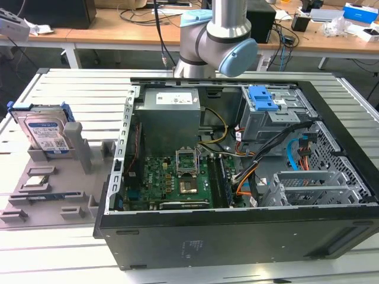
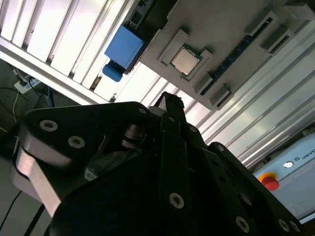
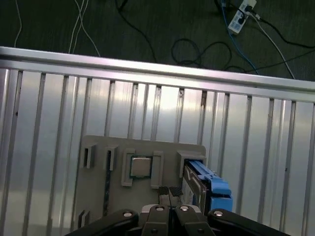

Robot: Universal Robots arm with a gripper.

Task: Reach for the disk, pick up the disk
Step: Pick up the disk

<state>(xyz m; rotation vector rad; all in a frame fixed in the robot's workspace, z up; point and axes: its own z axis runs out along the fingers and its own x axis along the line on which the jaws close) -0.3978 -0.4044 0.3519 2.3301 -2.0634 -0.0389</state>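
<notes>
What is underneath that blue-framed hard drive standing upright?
The disk stands on edge in a slot of a grey fixture plate, which lies on the slatted aluminium table. Its bottom edge is hidden inside the slot, so how it is seated cannot be seen.

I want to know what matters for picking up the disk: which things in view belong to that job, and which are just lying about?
Job: disk, upright in the gray fixture; gripper, not touching it.
Lying about: square chip; open computer case; blue latch inside it.
</notes>
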